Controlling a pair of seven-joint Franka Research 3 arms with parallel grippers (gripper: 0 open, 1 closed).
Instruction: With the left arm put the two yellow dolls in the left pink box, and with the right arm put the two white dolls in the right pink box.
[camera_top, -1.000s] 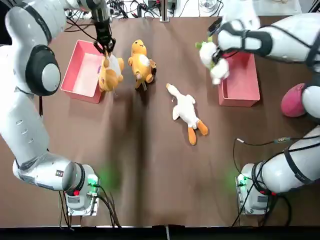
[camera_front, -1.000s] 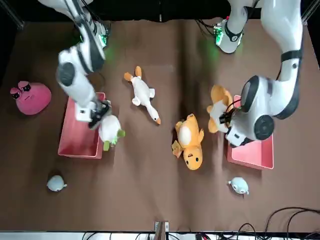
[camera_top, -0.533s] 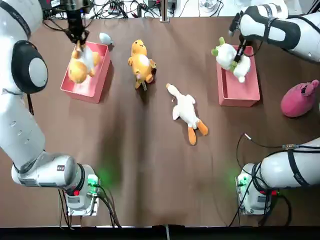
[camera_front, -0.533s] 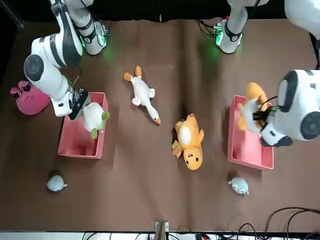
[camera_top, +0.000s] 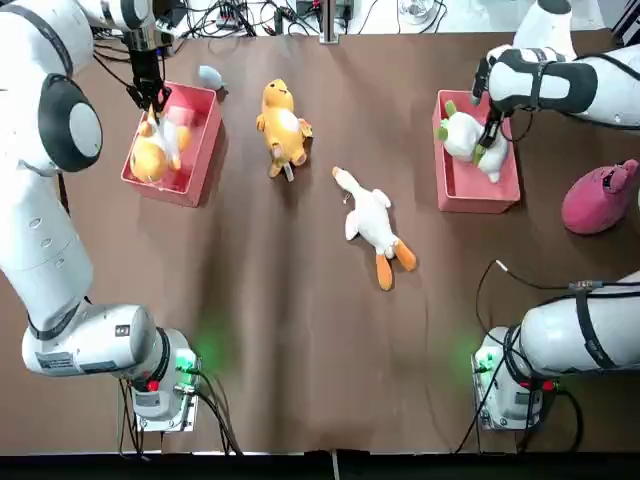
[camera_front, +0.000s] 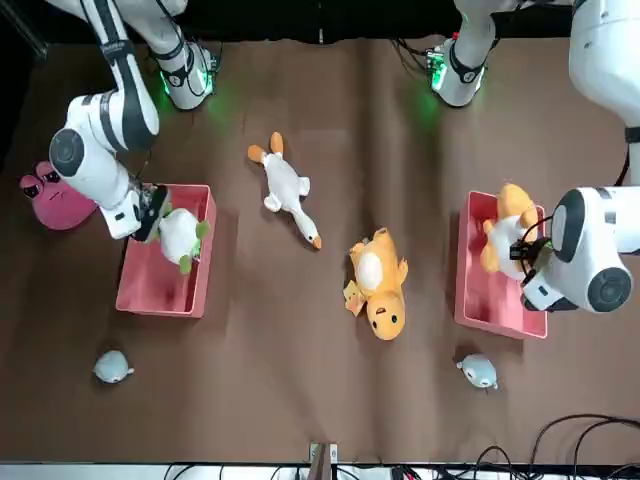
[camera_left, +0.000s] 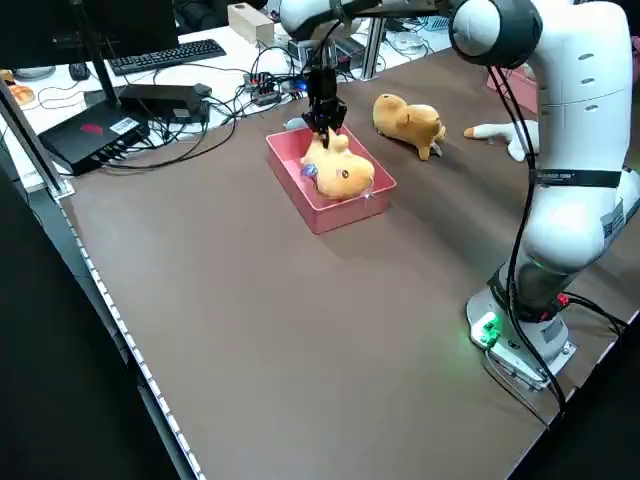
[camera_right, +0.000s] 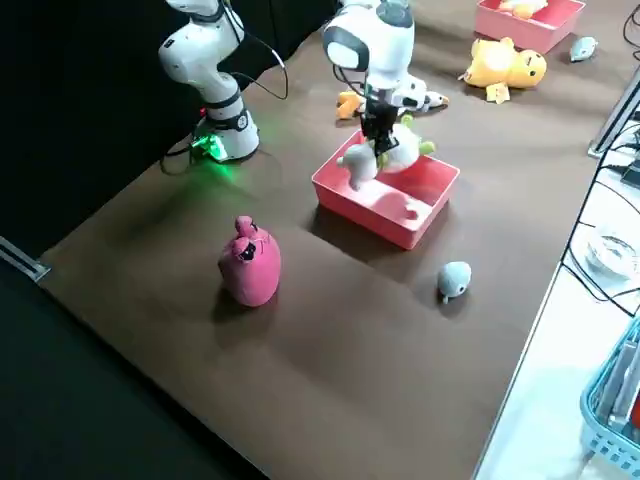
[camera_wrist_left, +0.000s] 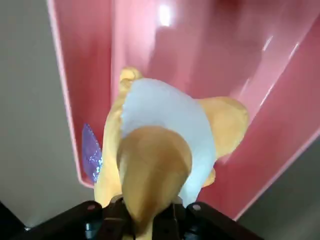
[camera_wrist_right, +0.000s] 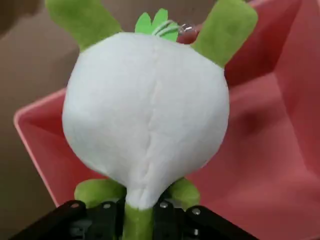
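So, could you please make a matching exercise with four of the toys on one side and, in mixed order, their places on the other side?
1. White toy with green feet
2. White toy with orange feet
3. Yellow doll with a white belly, lying on its back
4. Pink toy

A. On the table, nearest the left box
B. Between the right gripper's fingers
C. On the table, beyond the right box, on the robot's right
D. Mid-table, between the two boxes, nearest the robot

Pairs: 1-B, 2-D, 3-A, 4-C

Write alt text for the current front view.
Two robot grippers hold dolls over pink boxes: the left a yellow one, the right a white-and-green one. Between them lie a white doll and another yellow doll.
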